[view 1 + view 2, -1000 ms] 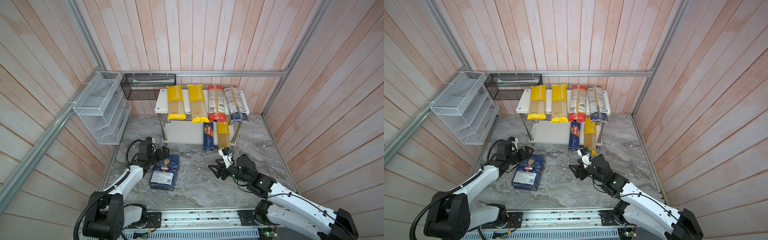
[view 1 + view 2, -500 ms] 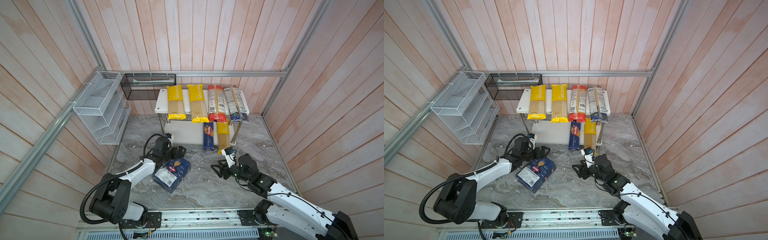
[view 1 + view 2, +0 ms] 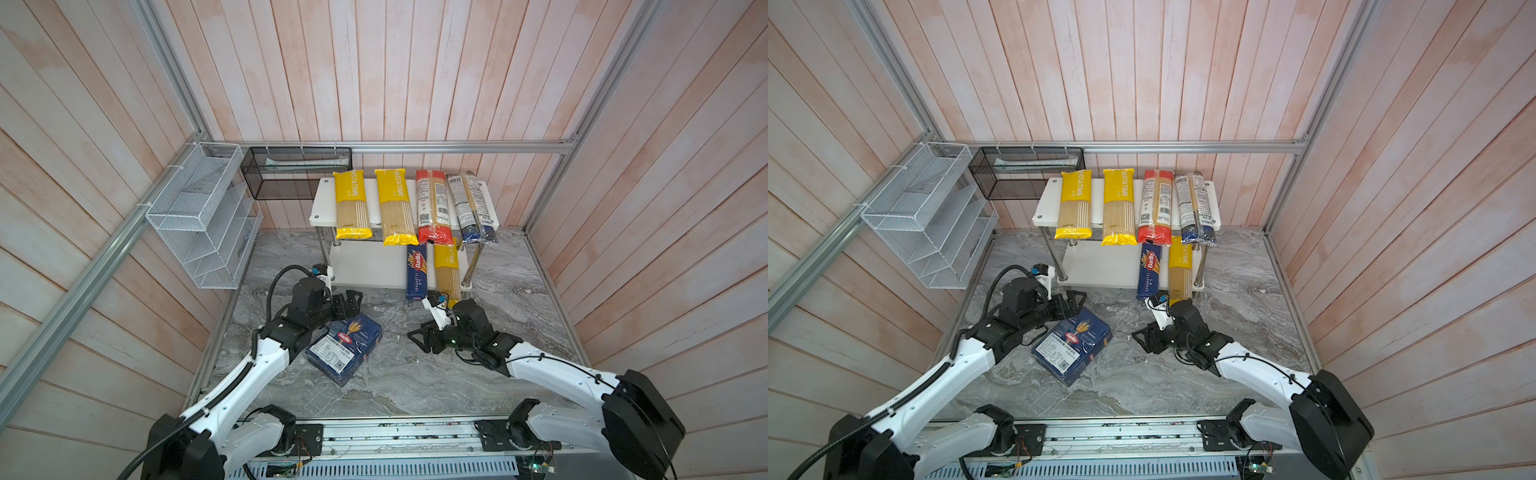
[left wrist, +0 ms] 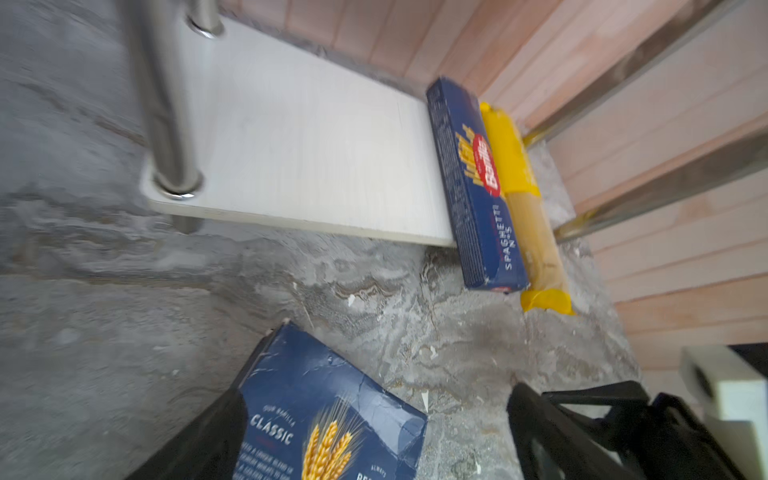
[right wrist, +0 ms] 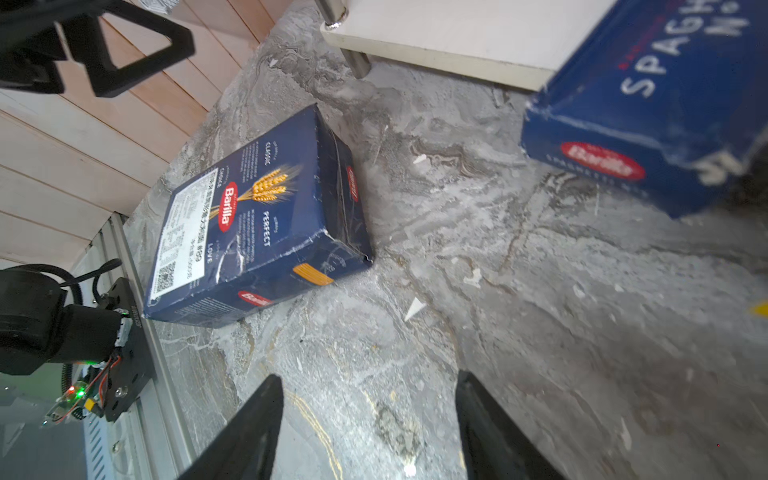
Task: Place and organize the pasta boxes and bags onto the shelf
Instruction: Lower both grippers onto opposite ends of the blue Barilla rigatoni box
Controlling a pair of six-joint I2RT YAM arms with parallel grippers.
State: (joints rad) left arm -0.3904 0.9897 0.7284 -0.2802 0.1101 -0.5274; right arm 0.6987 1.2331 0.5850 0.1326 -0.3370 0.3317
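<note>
Wide, flat dark blue Barilla cardboard box (image 3: 344, 349) lies askew on the grey marble floor (image 3: 395, 386), short of the white two-tier shelf (image 3: 365, 268). Best to square it up, then pinch across its narrow sides. Left gripper (image 3: 348, 300) hovers at its far corner, fingers parted and empty. Right gripper (image 3: 424, 338) crouches low nearby, likewise spread, holding nothing.

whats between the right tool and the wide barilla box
Only bare floor with pale flecks, seen in the right wrist view, from right tool to box.
</note>
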